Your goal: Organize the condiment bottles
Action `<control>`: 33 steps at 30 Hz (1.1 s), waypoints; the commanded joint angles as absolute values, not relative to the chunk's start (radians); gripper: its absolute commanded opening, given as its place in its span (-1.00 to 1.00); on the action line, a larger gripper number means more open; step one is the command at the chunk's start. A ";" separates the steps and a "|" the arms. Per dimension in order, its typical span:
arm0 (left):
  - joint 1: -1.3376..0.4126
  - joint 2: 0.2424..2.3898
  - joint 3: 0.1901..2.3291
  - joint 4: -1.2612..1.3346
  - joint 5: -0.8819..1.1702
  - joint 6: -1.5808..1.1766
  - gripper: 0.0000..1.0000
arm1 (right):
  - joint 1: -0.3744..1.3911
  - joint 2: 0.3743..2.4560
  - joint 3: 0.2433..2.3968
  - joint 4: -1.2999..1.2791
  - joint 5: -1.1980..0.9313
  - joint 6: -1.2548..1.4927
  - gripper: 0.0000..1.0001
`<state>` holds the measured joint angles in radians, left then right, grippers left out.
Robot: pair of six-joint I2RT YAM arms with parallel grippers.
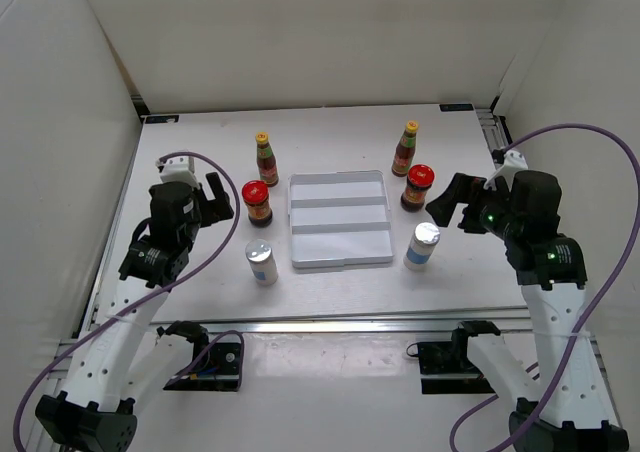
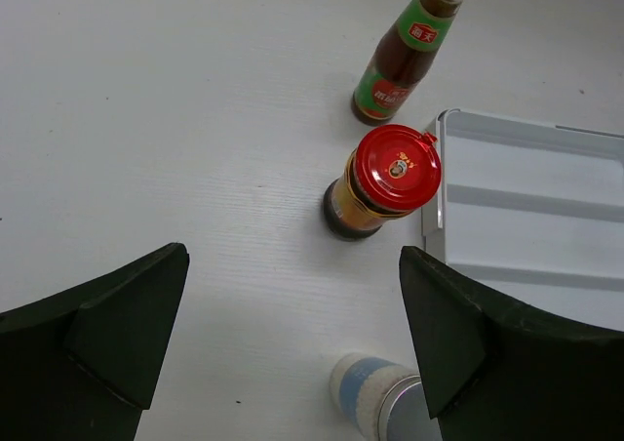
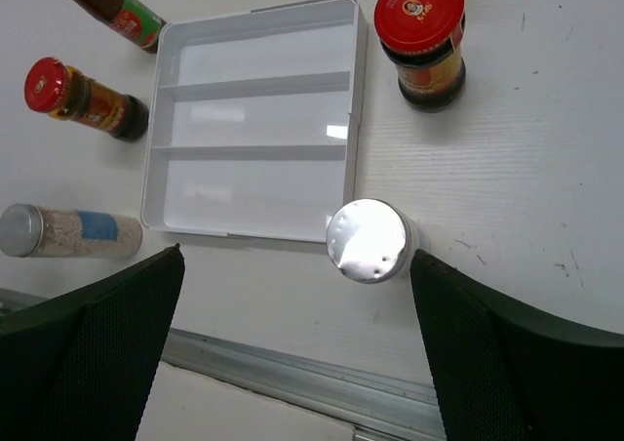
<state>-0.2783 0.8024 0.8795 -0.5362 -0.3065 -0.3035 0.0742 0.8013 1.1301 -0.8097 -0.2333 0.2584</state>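
Now | red-lidded jar (image 2: 382,182) ahead of left end effector (image 2: 292,258) | not touching

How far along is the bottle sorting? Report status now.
Done: nothing; the tray holds no bottle. In hand: nothing; left hand and right hand hover open. To do: everything; left sauce bottle, left jar, left shaker, right sauce bottle, right jar, right shaker stand outside it.

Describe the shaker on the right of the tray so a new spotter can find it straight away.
Start at the flat white tray in the middle of the table. Just off its near right corner, on the robot's right, stands the shaker. It is white with a shiny silver top, while the jar behind it is dark with a red lid.
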 commanded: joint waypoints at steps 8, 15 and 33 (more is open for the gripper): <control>-0.301 0.788 0.891 -0.505 -0.342 -0.305 1.00 | 0.077 0.882 1.154 -0.678 -0.432 0.287 1.00; -0.310 0.798 0.881 -0.505 -0.365 -0.327 1.00 | 0.086 0.914 1.144 -0.644 -0.542 0.264 1.00; -0.310 0.808 0.836 -0.405 -0.239 -0.347 1.00 | 0.351 1.058 1.063 -0.851 0.032 0.353 1.00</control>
<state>-0.3046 0.8112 0.8413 -0.4351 -0.2687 -0.3408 0.3393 1.0569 1.0813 -0.8223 -0.1162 0.3088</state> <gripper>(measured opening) 1.000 0.998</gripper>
